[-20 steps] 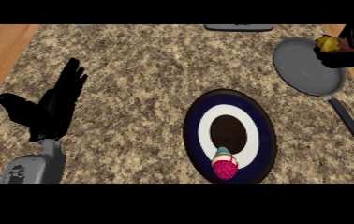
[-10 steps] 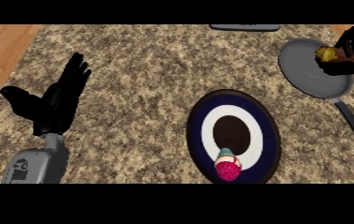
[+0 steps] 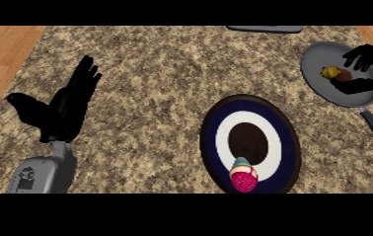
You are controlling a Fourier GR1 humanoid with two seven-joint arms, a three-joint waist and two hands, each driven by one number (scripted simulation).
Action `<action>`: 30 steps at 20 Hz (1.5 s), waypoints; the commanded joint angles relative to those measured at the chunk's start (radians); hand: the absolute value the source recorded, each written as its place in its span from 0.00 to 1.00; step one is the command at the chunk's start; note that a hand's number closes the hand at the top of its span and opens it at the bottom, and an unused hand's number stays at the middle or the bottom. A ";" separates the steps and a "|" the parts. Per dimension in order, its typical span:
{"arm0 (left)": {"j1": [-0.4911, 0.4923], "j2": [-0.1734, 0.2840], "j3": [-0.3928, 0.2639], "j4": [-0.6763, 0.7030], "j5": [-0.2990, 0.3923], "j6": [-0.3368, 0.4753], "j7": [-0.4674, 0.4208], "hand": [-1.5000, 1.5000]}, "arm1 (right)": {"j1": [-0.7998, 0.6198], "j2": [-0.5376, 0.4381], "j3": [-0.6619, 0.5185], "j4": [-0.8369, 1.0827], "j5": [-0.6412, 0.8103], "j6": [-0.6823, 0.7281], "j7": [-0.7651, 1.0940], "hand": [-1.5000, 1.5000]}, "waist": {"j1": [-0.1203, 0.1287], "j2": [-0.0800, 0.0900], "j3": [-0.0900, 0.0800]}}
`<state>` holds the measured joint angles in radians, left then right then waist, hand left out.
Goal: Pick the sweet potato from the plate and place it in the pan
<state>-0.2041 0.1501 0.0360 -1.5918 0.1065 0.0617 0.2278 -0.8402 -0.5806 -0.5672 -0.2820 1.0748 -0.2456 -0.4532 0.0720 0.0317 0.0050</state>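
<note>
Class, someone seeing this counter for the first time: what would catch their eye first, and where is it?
Probably the dark blue and white ringed plate low in the middle, with a pink cupcake on its near rim. Next, the left robot hand at the left, open with fingers up. At the right edge, the right robot hand is over the grey pan, where the sweet potato lies.

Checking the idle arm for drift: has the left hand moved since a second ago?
Yes, slightly. The left hand, open with fingers up, has shifted up the view and a little rightward, judged against the counter's wooden left edge.
</note>
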 commanded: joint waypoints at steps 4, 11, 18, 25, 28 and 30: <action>-0.030 0.011 0.006 -0.018 0.015 -0.009 0.039 0.50 | -0.012 -0.057 -0.032 0.113 -0.026 0.104 -0.028 0.00 | 0.010 0.004 0.003; 0.005 0.034 0.038 0.004 0.019 -0.019 0.017 0.50 | 0.011 -0.065 -0.204 0.113 -0.217 0.158 -0.206 0.00 | -0.013 -0.002 0.003; 0.009 0.018 0.039 0.025 0.011 -0.008 -0.013 0.50 | 0.026 -0.213 -0.356 0.163 -0.378 0.424 -0.218 0.00 | -0.030 -0.002 0.003; 0.010 0.034 0.054 -0.006 0.022 -0.010 0.014 0.50 | 0.146 -0.349 -0.414 0.198 -0.453 0.768 -0.324 0.00 | -0.041 -0.009 0.005; 0.033 0.024 0.049 -0.035 0.027 -0.004 0.027 0.50 | 0.221 -0.360 -0.391 0.172 -0.438 0.815 -0.388 0.00 | -0.034 -0.010 0.006; -0.012 0.021 0.044 -0.007 0.017 0.004 0.032 0.50 | 0.245 -0.377 -0.400 0.163 -0.454 0.856 -0.415 0.00 | -0.054 -0.012 0.006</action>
<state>-0.1932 0.1802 0.0910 -1.5967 0.1338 0.0520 0.2454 -0.6594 -0.9164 -0.9579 -0.1113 0.6388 0.4468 -0.7547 0.0301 0.0228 0.0102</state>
